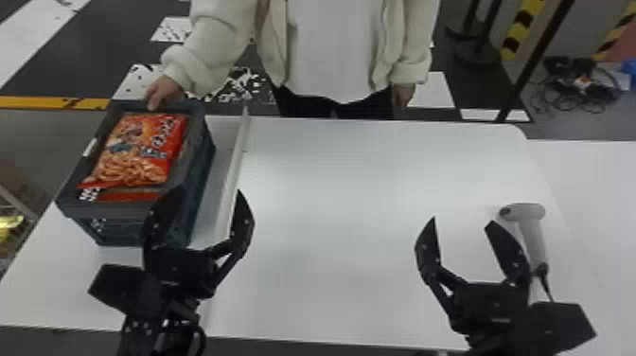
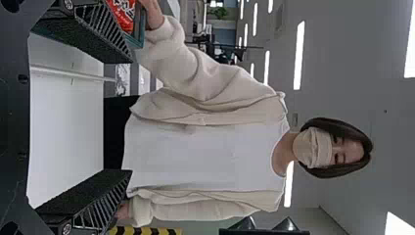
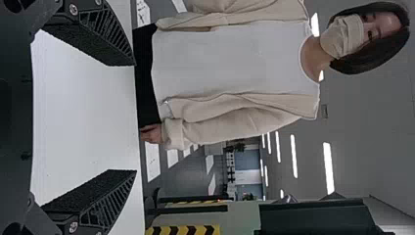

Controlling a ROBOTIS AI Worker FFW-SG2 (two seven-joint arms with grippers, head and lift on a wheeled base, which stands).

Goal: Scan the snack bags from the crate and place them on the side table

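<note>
In the head view my left gripper [image 1: 201, 215] stands open just right of the crate's near corner, its left finger overlapping the crate in that view. The dark crate [image 1: 75, 208] is at the table's left, and an orange-red snack bag [image 1: 142, 146] lies on top inside its rim. A person's hand [image 1: 163, 91] rests on the crate's far edge. My right gripper [image 1: 461, 225] is open and empty, beside a grey-white scanner [image 1: 534, 234] at the right. Both wrist views show spread fingers, at the left gripper [image 2: 128, 117] and the right gripper [image 3: 134, 117].
The white table [image 1: 359, 189] spreads between the arms. A raised pale strip [image 1: 232, 175] runs front to back right of the crate. Another white surface [image 1: 596, 199] adjoins the table at the right. The scanner's cable trails toward my right arm.
</note>
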